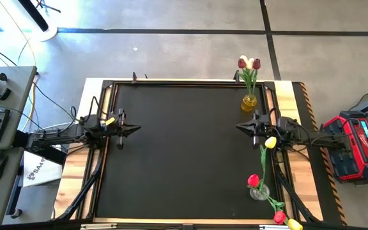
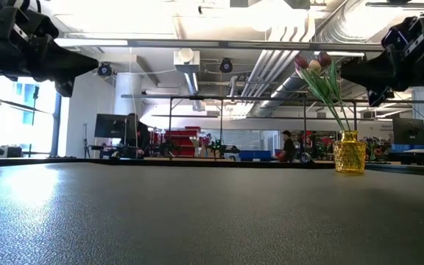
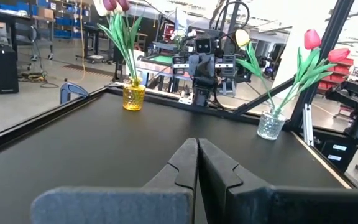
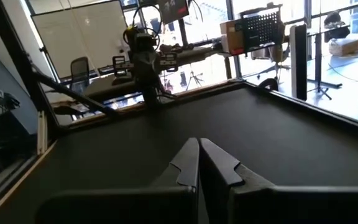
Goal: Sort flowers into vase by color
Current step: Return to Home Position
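Amber vase [image 1: 249, 101], clear vase [image 1: 259, 191] hold flowers [image 1: 253, 181]; left tool [image 1: 133, 128] and right tool [image 1: 241, 126] are closed; sheet [image 1: 36, 171] reads "SAA".

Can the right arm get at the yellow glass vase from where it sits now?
Probably yes: the right claw, shut, hangs near the small yellow glass vase at the table's far edge, with only bare black tabletop between them.

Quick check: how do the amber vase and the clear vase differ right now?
The amber vase is yellow-tinted; the clear vase is colourless. The amber vase holds dark red and cream tulips bunched close; the clear vase holds red and yellow tulips splaying wide apart. Both stand upright on the right arm's side of the mat.
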